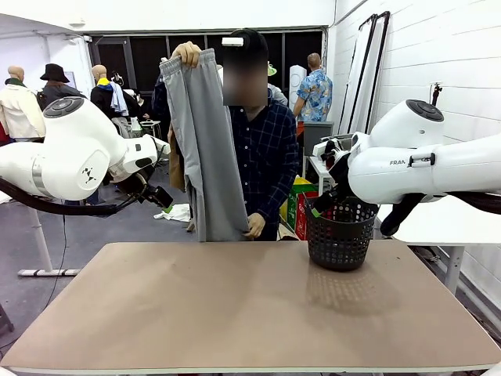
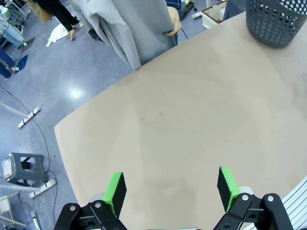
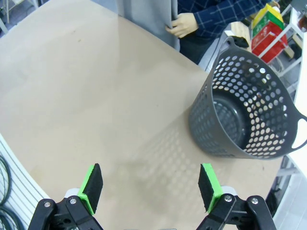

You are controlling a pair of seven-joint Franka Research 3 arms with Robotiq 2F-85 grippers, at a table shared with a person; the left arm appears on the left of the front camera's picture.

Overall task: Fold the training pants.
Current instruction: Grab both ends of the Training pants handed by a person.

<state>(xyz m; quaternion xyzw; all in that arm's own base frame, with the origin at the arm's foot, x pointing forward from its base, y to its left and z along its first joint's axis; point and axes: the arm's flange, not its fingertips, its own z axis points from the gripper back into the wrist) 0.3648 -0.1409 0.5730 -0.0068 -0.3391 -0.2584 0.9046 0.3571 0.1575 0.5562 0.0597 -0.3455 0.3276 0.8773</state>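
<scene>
Training pants [image 1: 207, 157] aloft, basket [image 1: 339, 244] alongside

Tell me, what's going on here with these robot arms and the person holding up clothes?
A person at the far side holds the grey training pants up in the air, upper hand at the waistband, lower hand near the leg ends. Nothing is folded yet. The left end effector and right end effector both hover open over the table, holding nothing. A dark basket stands on the table, looking empty.

Top edge of L wrist view cuts off training pants [image 2: 139, 28]; basket [image 2: 276, 21] too.
</scene>
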